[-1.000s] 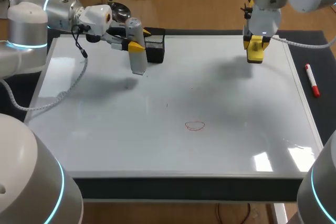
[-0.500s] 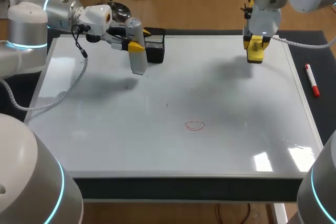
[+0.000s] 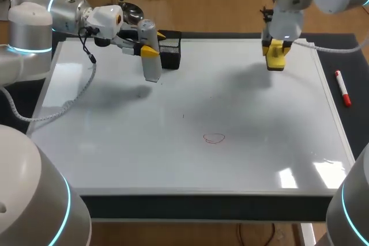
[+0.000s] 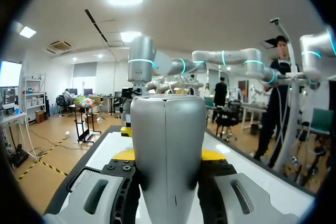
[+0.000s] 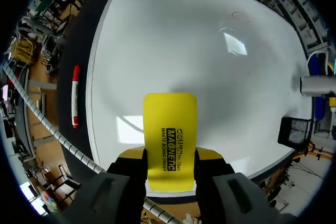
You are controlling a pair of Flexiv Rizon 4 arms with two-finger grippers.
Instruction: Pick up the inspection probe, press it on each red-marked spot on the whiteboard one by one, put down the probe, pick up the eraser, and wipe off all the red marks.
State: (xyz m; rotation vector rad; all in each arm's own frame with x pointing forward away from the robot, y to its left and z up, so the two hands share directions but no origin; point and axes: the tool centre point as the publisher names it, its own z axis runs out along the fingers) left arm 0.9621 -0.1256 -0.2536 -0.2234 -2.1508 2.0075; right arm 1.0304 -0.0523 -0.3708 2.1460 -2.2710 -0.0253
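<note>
My left gripper [image 3: 147,50] is shut on the grey inspection probe [image 3: 151,59], which stands upright well above the whiteboard [image 3: 115,142] near its back left. In the left wrist view the probe [image 4: 168,150] fills the gap between both fingers. The right gripper [image 3: 275,50] is shut on the yellow eraser [image 3: 275,57], held above the board's back right. The right wrist view shows the eraser [image 5: 169,142] gripped from both sides. One red oval mark [image 3: 214,137] lies on the board's middle front, also seen as the red mark [image 5: 239,13] far ahead of the eraser.
A black mesh holder [image 3: 170,50] stands at the board's back edge, right beside the probe. A red marker [image 3: 342,88] lies on the dark mat to the right of the board; the marker [image 5: 75,96] shows beside the eraser in the right wrist view.
The right gripper with the eraser has shifted slightly to the left. The left arm and probe have not moved.
</note>
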